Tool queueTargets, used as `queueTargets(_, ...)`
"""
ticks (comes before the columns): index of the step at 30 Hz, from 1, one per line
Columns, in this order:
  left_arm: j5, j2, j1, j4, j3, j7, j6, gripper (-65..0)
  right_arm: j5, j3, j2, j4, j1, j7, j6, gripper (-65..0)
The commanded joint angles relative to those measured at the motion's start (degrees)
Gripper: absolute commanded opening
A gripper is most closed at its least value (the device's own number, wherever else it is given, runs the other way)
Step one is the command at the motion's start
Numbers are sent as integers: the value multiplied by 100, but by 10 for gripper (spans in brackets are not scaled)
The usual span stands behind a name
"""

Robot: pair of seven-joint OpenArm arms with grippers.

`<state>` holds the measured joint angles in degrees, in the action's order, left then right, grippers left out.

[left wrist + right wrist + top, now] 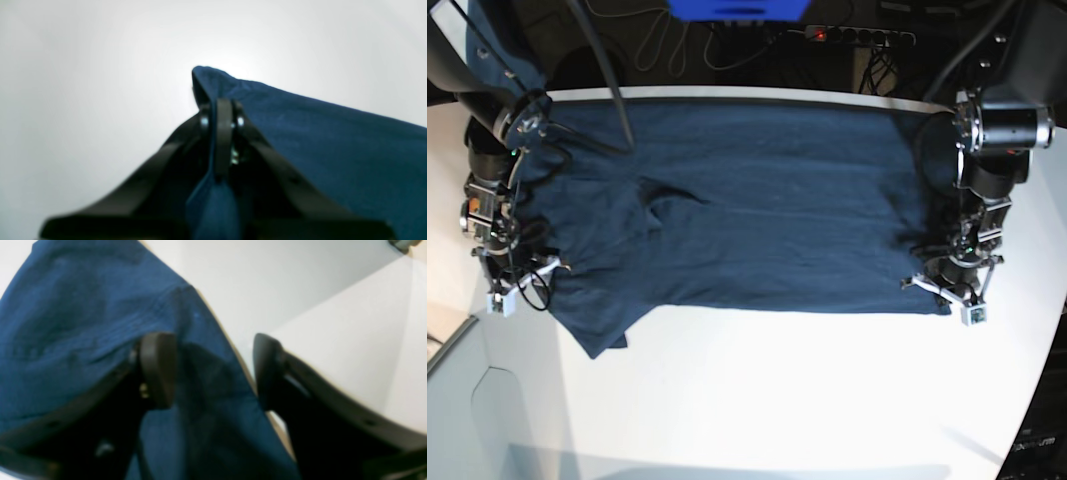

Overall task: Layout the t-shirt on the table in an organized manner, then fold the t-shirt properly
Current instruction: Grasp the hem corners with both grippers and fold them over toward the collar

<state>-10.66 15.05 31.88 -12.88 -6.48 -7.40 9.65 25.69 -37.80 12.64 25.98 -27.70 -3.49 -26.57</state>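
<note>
From my overhead view I see the t-shirt [747, 205] spread wide across the far half of the surface [807, 390], its upper border running along the far edge and its lower border lying roughly across the middle, with the near half bare and white. The cloth is mostly flat, with a small pucker of wrinkles left of its centre and one flap hanging lower toward the near left corner. My left claw [954, 281] sits at the shirt's lower corner near the right edge of the surface; through the left wrist camera its jaws are pressed together on a fold of the navy fabric, which comes up to a point just past the tips and drapes away to one side over the white top. My right claw [515, 268] is at the shirt's opposite end, by the left edge of the surface. Through the right wrist camera its jaws stand apart with a clear gap: one fingertip [156, 368] rests against the blue cloth, the other [267, 368] is over the bare white top, and the shirt's border runs between them, so nothing is pinched there.
</note>
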Motion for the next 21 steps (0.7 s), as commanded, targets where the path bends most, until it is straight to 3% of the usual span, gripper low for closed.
queueTargets(1, 6, 56, 113, -70, 2, 6, -2, -650, 11, 39, 41, 44, -91, 72, -11, -421)
queueTargets(4, 6, 38, 113, -79, 2, 6, -2, -650, 11, 321, 41, 194, -91, 72, -11, -618)
queueTargets(5, 6, 29, 113, -79, 2, 6, -2, -650, 11, 418, 32, 273, -74, 72, -11, -650)
queueTargets(9, -3, 20, 122, -123, 2, 41, -2, -650, 11, 488, -3, 774, 14, 107, -29, -650)
queueTargets(14, -3, 20, -71, -799, 2, 94, -2, -650, -15, 470, -144, 1829, 384, 80, -644, -650)
queueTargets(21, -407, 3, -1021, -3059, -605, 1272, -11, -650, -15, 268, -574, 3253, 955, 98, -785, -650)
